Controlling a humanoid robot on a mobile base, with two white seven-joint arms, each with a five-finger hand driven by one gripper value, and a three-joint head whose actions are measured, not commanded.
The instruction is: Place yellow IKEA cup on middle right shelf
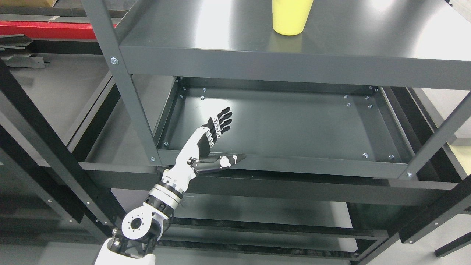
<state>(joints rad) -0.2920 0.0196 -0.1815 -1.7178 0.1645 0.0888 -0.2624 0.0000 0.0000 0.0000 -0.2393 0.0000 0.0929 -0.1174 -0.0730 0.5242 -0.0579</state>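
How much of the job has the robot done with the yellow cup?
The yellow cup already stands upright on the upper shelf in view, and nothing is holding it. The left hand is open and empty, down in front of the lower shelf. Whether this is the middle right shelf I cannot tell; if so, only pulling the arm away seems left.

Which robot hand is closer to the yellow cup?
Left. The left hand is below and left of the cup, open in front of the lower shelf. The right hand isn't in view.
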